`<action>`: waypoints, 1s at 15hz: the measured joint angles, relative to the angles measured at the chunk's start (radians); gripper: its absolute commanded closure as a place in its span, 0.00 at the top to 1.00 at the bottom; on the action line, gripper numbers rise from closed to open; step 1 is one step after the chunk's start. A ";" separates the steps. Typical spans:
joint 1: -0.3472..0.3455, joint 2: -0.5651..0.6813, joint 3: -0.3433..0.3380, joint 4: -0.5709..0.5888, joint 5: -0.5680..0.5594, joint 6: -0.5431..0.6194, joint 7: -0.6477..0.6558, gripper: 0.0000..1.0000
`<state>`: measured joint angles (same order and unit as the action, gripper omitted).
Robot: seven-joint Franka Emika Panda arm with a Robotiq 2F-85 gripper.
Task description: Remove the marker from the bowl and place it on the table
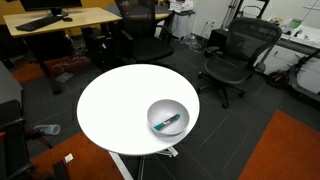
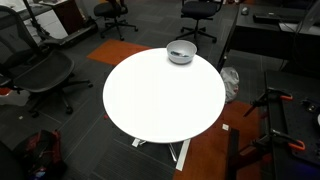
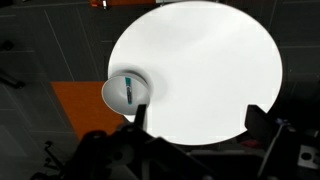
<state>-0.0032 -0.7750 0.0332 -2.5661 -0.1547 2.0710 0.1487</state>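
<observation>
The table (image 1: pixel 118 108) top is smooth, plain white, matt with only a soft sheen. At its edge, the bowl (image 1: pixel 170 107) is pale grey with a smooth, slightly glossy inner wall; whether metal or glazed ware I cannot tell. The marker (image 1: pixel 168 123) in it looks like plastic, dark with a teal section. My gripper (image 3: pixel 198 112) shows dark, matt fingers (image 3: pixel 141 122). The desk (image 1: pixel 60 18) has a light wood top, the office chair (image 1: pixel 250 45) a black mesh back, and the floor (image 1: pixel 40 100) is dull, dark carpet.
</observation>
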 measured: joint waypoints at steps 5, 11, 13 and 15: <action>-0.059 0.112 -0.071 0.008 0.000 0.180 -0.012 1.00; -0.099 0.302 -0.104 0.053 0.000 0.344 -0.013 1.00; -0.107 0.367 -0.115 0.079 0.000 0.380 -0.015 1.00; -0.113 0.430 -0.130 0.107 0.004 0.406 -0.025 1.00</action>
<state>-0.1160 -0.3452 -0.0970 -2.4594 -0.1503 2.4773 0.1240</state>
